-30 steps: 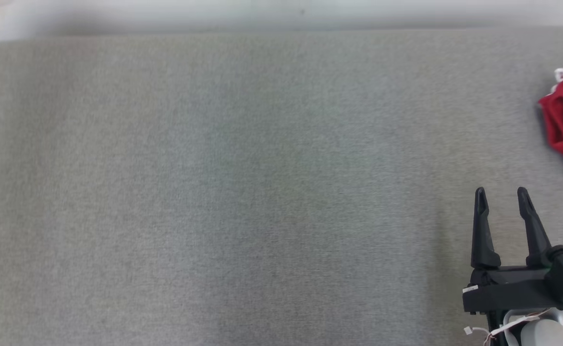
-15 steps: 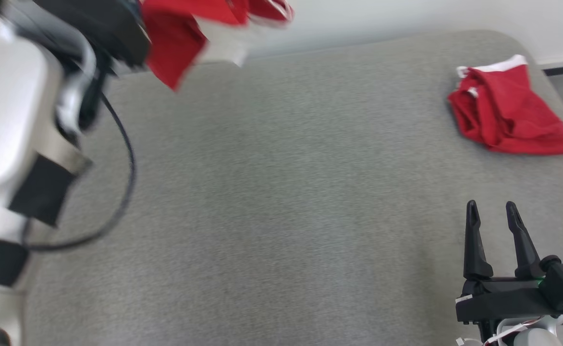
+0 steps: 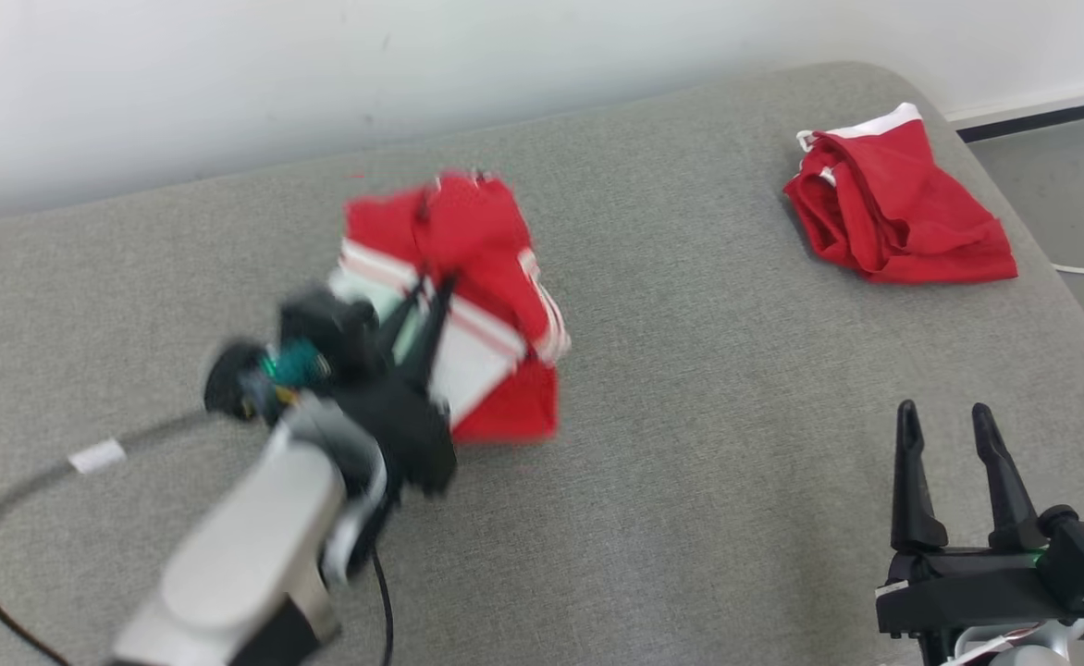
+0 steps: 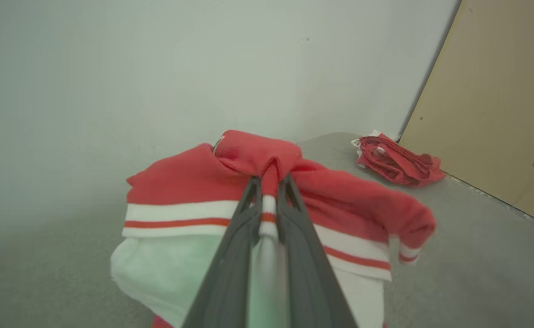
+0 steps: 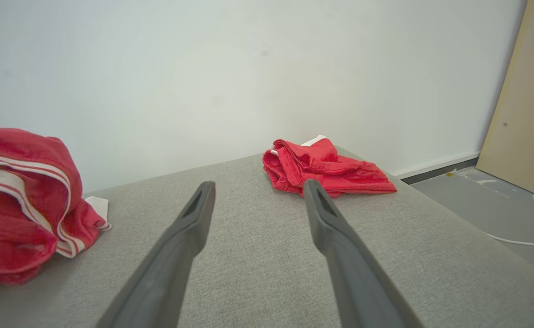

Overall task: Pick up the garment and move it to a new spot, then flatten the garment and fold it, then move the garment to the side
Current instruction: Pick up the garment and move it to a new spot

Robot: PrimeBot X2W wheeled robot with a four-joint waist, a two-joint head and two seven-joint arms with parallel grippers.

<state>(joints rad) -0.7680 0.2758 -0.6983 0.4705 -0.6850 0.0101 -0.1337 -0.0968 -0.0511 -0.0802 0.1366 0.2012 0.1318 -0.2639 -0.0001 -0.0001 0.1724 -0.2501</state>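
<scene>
The left gripper (image 3: 431,296) has been brought down with the garment (image 3: 482,231) since the earlier frame.
A fold of the soft red cloth with white stripes is pinched in its nearly closed jaws, bunched over the middle of the grey woven surface (image 3: 690,444). The jaws of the right gripper (image 3: 943,412) are held wide open, empty; a crumpled red garment (image 3: 893,203) lies far right.

Two garments (image 3: 482,240) (image 3: 903,213); two pincers (image 3: 436,287) (image 3: 942,409); one table top.

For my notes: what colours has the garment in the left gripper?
The garment is red with white striped bands; left wrist view shows it best.
</scene>
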